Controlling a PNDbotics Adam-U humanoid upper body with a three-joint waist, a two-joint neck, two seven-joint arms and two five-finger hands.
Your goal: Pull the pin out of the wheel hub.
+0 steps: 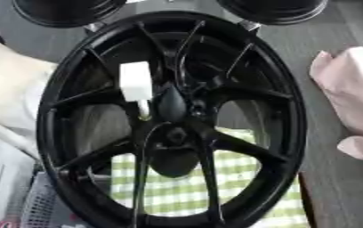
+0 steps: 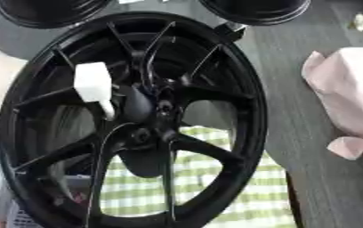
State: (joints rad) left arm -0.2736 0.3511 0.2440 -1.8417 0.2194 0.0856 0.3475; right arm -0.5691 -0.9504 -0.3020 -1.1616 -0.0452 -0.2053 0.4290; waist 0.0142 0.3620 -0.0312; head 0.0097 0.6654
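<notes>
**Op:** Entry. Biggest thing first: the black wheel (image 1: 169,120) fills both eye views, standing nearly face-on to the head camera; spokes run out from the hub (image 1: 173,107) to the rim; green-checked cloth (image 1: 239,178) shows through the lower gaps; grey table (image 1: 324,49) beyond on my right.

**Obs:** Surroundings?

**Op:** Two more dark rims at the far edge, the right one (image 1: 274,10) and the left one (image 1: 68,11); a pink cloth (image 1: 356,98) well apart to my right; pale wrapping (image 1: 10,89) on my left, behind the wheel.

**Obs:** And the pin?

**Op:** The pin (image 1: 136,82) is a white block-headed piece with a thin pale stem; head sits just up and left of the hub centre, stem reaching down toward it; long axis appears roughly up-down in view, tilted slightly toward the hub; I judge it seated, not yet out.

**Obs:** Hands?

**Op:** Neither hand shows in either view; so I cannot tell whether fingers are spread, pressed together or pinching; nothing touches the pin.

**Obs:** Which arm, then?

**Op:** Judgement only: the pin lies left of the wheel's centre, so the left arm would likely have the shorter reach; pull should follow the stem's axis, away from the hub, to avoid jamming against the neighbouring spoke.
</notes>
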